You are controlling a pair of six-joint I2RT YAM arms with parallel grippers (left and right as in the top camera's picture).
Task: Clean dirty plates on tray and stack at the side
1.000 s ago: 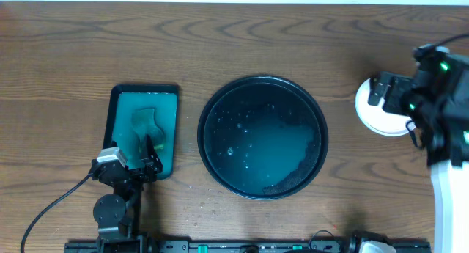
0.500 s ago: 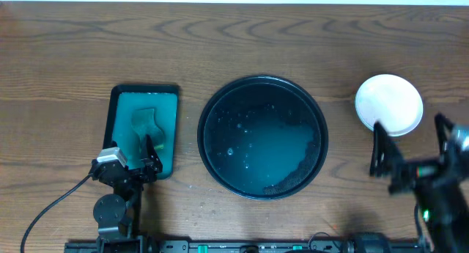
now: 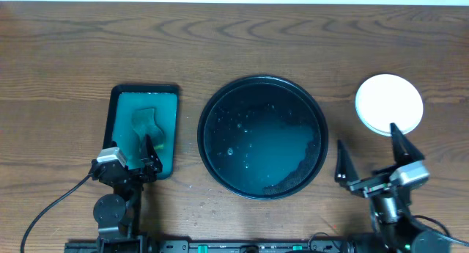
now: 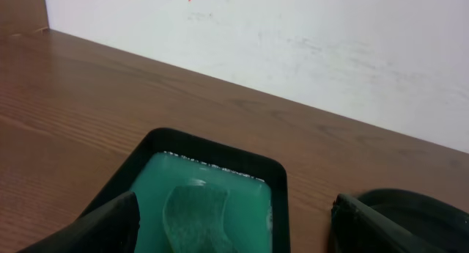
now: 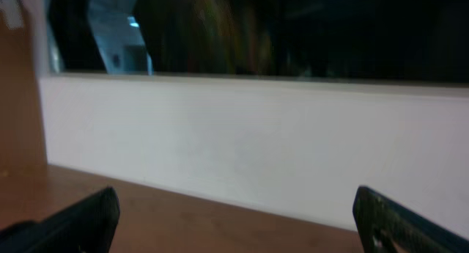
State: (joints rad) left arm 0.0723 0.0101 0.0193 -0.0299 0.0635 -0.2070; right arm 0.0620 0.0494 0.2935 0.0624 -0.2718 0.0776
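The white plates (image 3: 389, 104) sit stacked on the table at the far right, beside the large round black tray (image 3: 262, 137). The tray holds only wet teal smears and no plate. My right gripper (image 3: 371, 158) is open and empty near the front edge, just in front of the plate stack and apart from it. My left gripper (image 3: 151, 152) is open and empty at the front edge of the rectangular tray. In the left wrist view its fingers frame the teal sponge (image 4: 196, 218), and the round tray's rim (image 4: 410, 206) shows at the right.
A rectangular black tray with a teal inside (image 3: 126, 112) lies left of the round tray, with a teal sponge (image 3: 146, 126) in it. The right wrist view shows the white wall (image 5: 242, 143) and a strip of table.
My right arm has drawn back from the plate stack toward the front edge, leaving the plates uncovered. Its gripper is open. The left arm has not moved.
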